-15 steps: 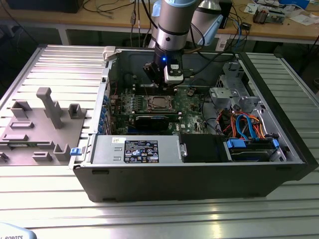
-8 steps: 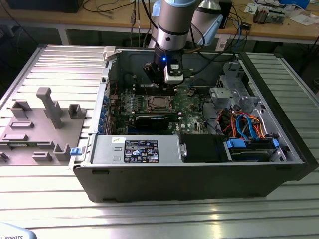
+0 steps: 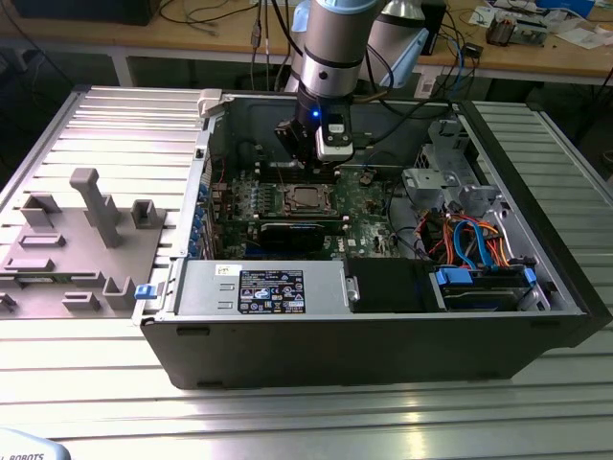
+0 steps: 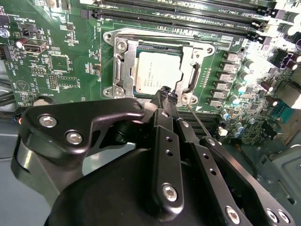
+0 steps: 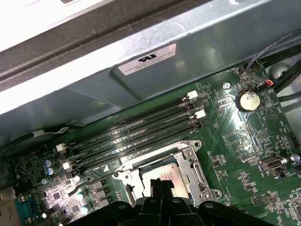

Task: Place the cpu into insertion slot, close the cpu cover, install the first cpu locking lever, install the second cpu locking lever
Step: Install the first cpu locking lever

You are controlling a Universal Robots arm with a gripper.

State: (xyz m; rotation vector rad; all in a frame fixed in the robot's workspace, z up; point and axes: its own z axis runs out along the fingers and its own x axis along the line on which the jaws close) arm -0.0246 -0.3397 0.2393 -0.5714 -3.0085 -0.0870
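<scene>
Your claw (image 4: 167,94) is clenched, its tips pinched together with nothing visible between them. It hangs just above the insertion slot (image 4: 160,48), inside the open computer case (image 3: 383,326) on the tabletop (image 3: 287,422).

The cpu (image 4: 157,70) already lies flat in that slot. The cpu cover (image 4: 123,70) is folded down around it, and the chip's silver top shows through the cover's window.

A thin locking lever (image 4: 197,120) runs off one corner of the socket, right beside the claw. You cannot tell from here whether it is hooked under its catch.

The main risk appears to be a slip. The lever is a narrow, springy rod, and closed tips pressing on it off-centre could skid off onto the green motherboard (image 4: 61,61). The small capacitors beside the socket would probably take that blow.

A lever that springs back could also lift the cover and leave the chip unclamped. If the chip were not fully seated, force on the cover could damage the contacts beneath it.

In the first wrist view the claw (image 5: 160,181) sits close to the long memory slots (image 5: 136,127). A sideways drift there could catch their clips.
</scene>
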